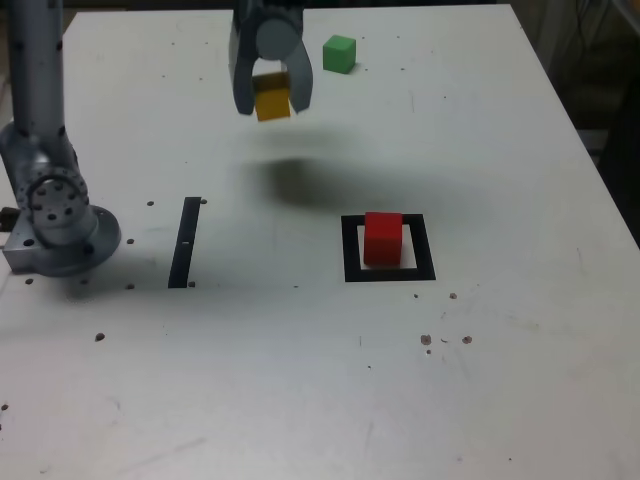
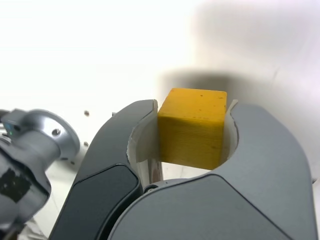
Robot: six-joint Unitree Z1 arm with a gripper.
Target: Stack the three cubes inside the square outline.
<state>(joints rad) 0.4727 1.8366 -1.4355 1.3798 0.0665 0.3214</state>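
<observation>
The gripper [image 1: 271, 98] hangs above the table [image 1: 500, 380], its jaws clamped on the yellow cube [image 1: 272, 100]; the wrist view shows that cube [image 2: 192, 127] pinched between both inner faces. The red cube [image 1: 382, 238] sits inside the square outline [image 1: 350, 250], well apart, toward the exterior view's right and nearer the camera. The green cube [image 1: 340, 53] rests on the table just beyond the gripper. The carry probably runs toward the red cube's top.
</observation>
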